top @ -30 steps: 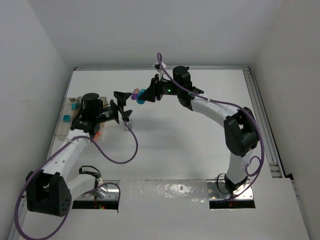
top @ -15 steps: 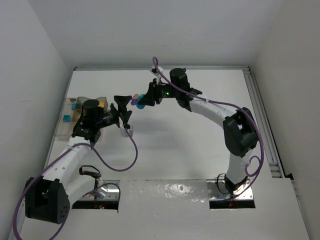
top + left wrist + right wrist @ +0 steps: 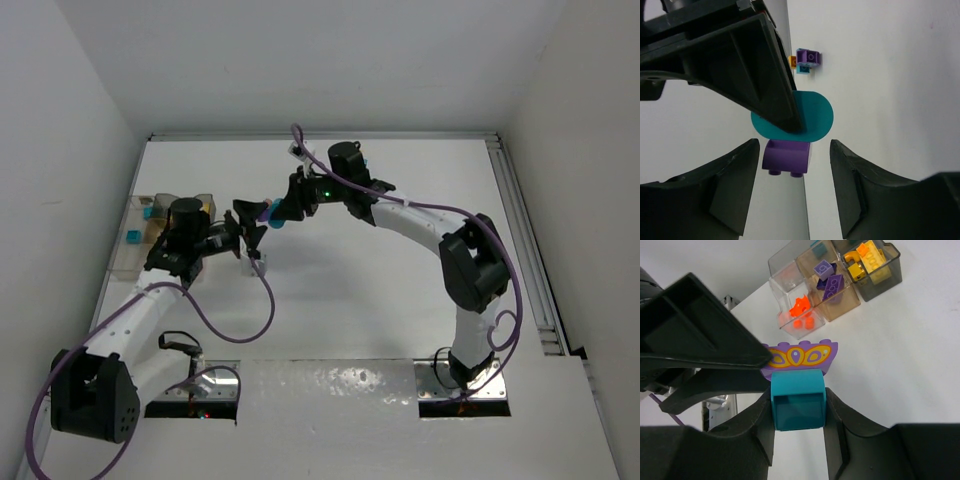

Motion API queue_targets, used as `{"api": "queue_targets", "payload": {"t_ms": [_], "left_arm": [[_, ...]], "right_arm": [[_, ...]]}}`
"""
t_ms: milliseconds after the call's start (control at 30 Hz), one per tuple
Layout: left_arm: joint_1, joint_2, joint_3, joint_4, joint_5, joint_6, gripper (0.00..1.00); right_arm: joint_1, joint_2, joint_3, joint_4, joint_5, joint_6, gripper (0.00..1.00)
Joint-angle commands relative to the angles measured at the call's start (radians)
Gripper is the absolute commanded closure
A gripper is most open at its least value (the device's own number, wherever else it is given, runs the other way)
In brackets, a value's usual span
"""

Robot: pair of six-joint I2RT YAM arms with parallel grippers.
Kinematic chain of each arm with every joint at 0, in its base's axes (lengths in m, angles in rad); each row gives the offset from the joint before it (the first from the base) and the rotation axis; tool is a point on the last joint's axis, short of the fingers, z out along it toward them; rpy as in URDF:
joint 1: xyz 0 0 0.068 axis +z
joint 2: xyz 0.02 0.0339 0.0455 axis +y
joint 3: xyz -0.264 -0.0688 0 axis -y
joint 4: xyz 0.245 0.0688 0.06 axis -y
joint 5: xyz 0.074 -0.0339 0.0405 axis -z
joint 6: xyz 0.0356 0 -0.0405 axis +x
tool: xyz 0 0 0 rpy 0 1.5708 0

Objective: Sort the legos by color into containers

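Midair, both arms close in on one stacked piece

Below both sets of jaws lies the white worktop [image 3: 380, 300]. Well behind the left jaws, past that arm's wrist, we see the containers [image 3: 777, 290], with orange, purple and yellow legos [image 3: 802, 315] in separate compartments. The right jaws are clamped on a teal brick [image 3: 798, 412], one finger on each side, with a purple brick [image 3: 800, 357] joined to it at their tips. The left jaws stand partly open astride that purple brick; we cannot tell whether they touch it. Beyond their tips shows a tiny purple, teal and orange cluster [image 3: 806, 61].
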Motion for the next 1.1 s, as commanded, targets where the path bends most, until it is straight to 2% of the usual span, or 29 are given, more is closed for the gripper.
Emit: {"api": "queue_targets", "payload": {"t_ms": [0, 133, 167, 200, 333, 400, 433, 567, 633, 800, 933, 967, 1033, 1067], "left_arm": [[-0.011, 0.03, 0.068, -0.064, 0.007, 0.026, 0.44], [-0.011, 0.041, 0.077, -0.075, 0.002, 0.029, 0.58], [-0.011, 0.043, 0.077, -0.078, -0.002, 0.032, 0.66], [-0.011, 0.04, 0.078, -0.084, -0.002, 0.037, 0.7], [-0.011, 0.035, 0.084, -0.111, -0.008, 0.041, 0.74], [-0.011, 0.027, 0.086, -0.113, -0.022, 0.029, 0.96], [-0.011, 0.023, 0.083, -0.113, -0.043, 0.023, 1.0], [-0.009, 0.008, 0.083, -0.113, -0.166, -0.057, 1.0], [0.015, 0.011, 0.088, -0.096, -0.258, -0.164, 1.0], [0.225, 0.049, 0.17, -0.244, -0.232, -0.232, 1.0], [0.305, 0.069, 0.229, -0.369, -0.214, -0.241, 1.0], [0.319, 0.072, 0.238, -0.377, -0.214, -0.267, 1.0], [0.334, 0.102, 0.252, -0.374, -0.257, -0.417, 1.0], [0.38, 0.128, 0.284, -0.387, -0.267, -0.458, 1.0]], "right_arm": [[0.012, -0.014, 0.054, 0.019, -0.02, -0.034, 1.0], [0.012, -0.014, 0.063, -0.004, -0.024, -0.051, 1.0], [0.012, -0.016, 0.063, -0.007, -0.026, -0.052, 1.0], [0.012, -0.017, 0.061, -0.007, -0.024, -0.054, 1.0], [0.012, -0.02, 0.055, -0.013, -0.023, -0.06, 1.0], [0.012, -0.022, 0.051, -0.031, -0.012, -0.074, 1.0], [0.012, -0.023, 0.048, -0.037, -0.006, -0.08, 1.0], [-0.002, -0.03, 0.034, -0.111, 0.055, -0.15, 1.0], [-0.024, -0.034, 0.008, -0.117, 0.089, -0.147, 1.0], [-0.126, -0.071, -0.09, -0.05, 0.164, -0.077, 1.0], [-0.15, -0.082, -0.107, -0.068, 0.201, -0.113, 1.0], [-0.15, -0.079, -0.106, -0.071, 0.2, -0.113, 1.0], [-0.15, -0.076, -0.107, -0.073, 0.193, -0.11, 1.0], [-0.15, -0.074, -0.109, -0.071, 0.192, -0.107, 1.0]]}}
